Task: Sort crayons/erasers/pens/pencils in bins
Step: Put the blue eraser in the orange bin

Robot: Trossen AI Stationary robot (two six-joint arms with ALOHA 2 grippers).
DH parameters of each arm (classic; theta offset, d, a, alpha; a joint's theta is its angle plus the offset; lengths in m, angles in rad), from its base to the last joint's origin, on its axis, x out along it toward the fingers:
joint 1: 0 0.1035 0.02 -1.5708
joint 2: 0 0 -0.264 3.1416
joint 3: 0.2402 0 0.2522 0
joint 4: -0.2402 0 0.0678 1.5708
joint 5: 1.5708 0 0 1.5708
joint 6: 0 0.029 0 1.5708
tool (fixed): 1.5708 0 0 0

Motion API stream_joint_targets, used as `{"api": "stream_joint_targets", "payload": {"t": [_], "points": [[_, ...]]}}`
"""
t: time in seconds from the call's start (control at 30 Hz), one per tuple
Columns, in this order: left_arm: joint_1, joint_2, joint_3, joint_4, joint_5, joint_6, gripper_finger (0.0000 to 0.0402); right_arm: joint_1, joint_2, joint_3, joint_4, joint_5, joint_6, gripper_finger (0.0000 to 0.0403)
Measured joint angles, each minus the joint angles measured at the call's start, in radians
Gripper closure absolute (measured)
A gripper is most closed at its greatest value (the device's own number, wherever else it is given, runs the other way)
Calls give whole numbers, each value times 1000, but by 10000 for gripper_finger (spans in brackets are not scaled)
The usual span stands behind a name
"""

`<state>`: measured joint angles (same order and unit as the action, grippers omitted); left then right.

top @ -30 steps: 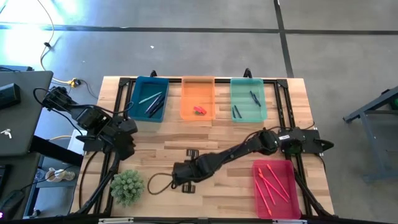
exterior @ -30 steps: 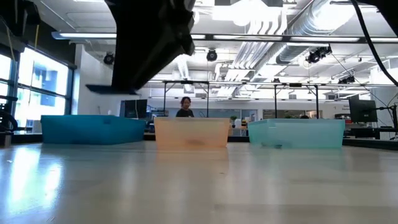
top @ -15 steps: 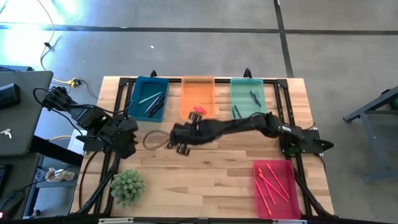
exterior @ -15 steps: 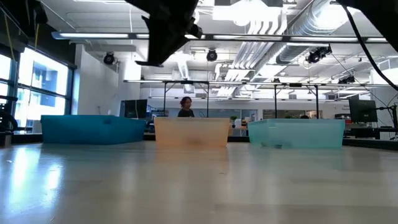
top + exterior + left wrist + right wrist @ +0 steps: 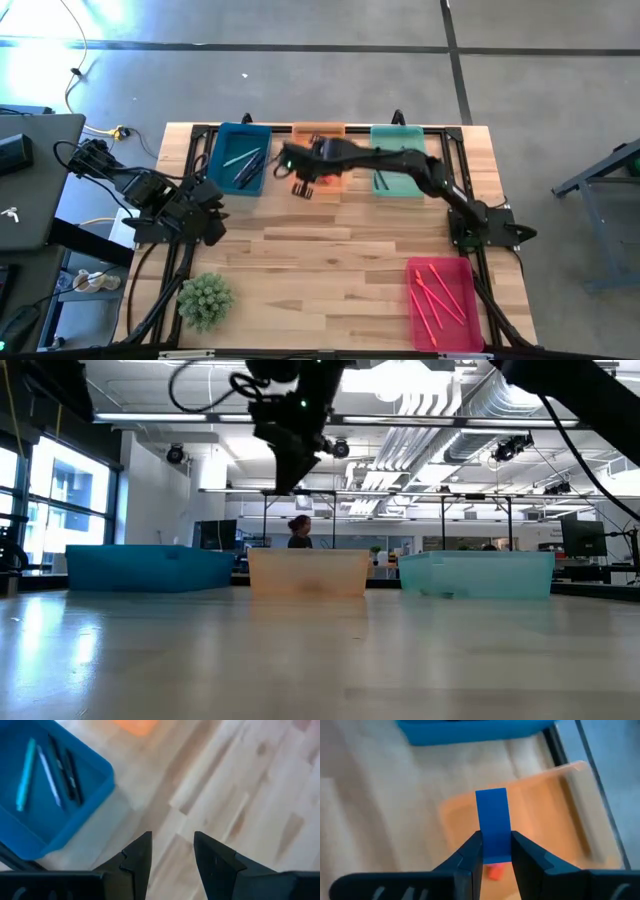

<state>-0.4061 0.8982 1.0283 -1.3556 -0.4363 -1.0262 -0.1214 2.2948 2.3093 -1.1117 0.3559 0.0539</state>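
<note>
Your right gripper hangs above the orange bin, clamped on a blue eraser; a pink-red eraser lies in that bin below. You have four bins: blue, orange, teal and, well apart, pink-red. Your left gripper waits with fingers parted and empty by the table's left edge. One potted plant stands near the front-left corner.

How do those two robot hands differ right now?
The right hand pinches a blue eraser above the orange bin; the left hand holds nothing, its fingers apart. The right reaches far across the table; the left waits near the blue bin. Both are dark two-fingered hands.
</note>
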Motion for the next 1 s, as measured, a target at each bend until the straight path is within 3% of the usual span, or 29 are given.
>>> {"api": "stream_joint_targets", "payload": {"t": [0.37,0.5,0.67,1.0], "points": [[7,0,0,48,-320,-21,268,-262,1,0,-9,-266,-66,328],[56,0,0,79,-389,-18,268,-331,12,0,-7,-364,-55,328],[171,-1,0,100,-362,15,268,-367,57,-1,-6,-398,-61,328],[434,-1,0,385,-221,368,268,-364,137,-2,-2,-444,-143,328]]}}
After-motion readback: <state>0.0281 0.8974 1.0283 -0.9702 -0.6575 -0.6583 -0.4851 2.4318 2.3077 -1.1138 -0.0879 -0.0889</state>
